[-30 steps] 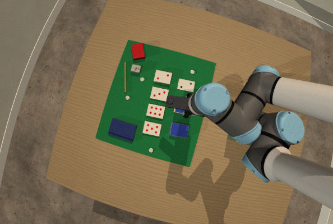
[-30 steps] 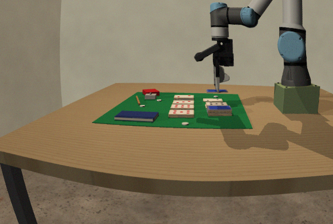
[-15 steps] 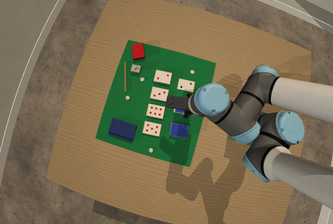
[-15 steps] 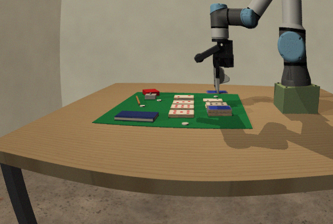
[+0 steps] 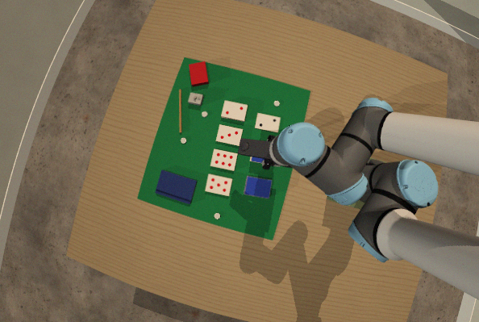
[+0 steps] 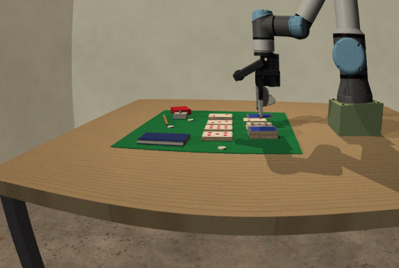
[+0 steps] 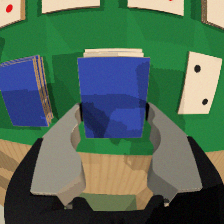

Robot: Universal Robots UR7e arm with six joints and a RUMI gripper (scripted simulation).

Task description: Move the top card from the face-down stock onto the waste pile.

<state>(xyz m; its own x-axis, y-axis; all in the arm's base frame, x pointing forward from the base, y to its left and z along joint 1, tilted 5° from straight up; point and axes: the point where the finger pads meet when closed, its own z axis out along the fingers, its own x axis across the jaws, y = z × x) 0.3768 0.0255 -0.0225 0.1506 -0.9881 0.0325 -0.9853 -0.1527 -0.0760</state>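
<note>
1. Wrist view: the gripper (image 6: 260, 112) is partly closed on one blue-backed card (image 7: 114, 90), pinching it by its two long edges.
2. That card hangs over the waste pile (image 7: 112, 51), whose pale edge shows just past it; I cannot tell whether they touch.
3. The stock (image 5: 258, 186) sits just beside the waste pile, blue side up, apart from the held card.
4. All of this lies on one green mat (image 5: 282, 99) spread over a wooden table (image 6: 168, 176). The floor (image 6: 201, 250) is mottled grey-brown and the wall (image 6: 168, 35) behind is plain and pale.
5. My count of the rest on the mat:
   - four red-spotted cards (image 5: 224, 160) in one column
   - one card with two black spots (image 5: 268, 122)
   - four small white discs (image 5: 204, 114)
   - one red block (image 5: 198, 73)
   - one grey cube (image 5: 195, 98)
   - one thin stick (image 5: 180, 110)
   - one dark blue box (image 5: 176, 186)
6. One arm stands on a green pedestal (image 6: 336, 126) at the table's far right.
</note>
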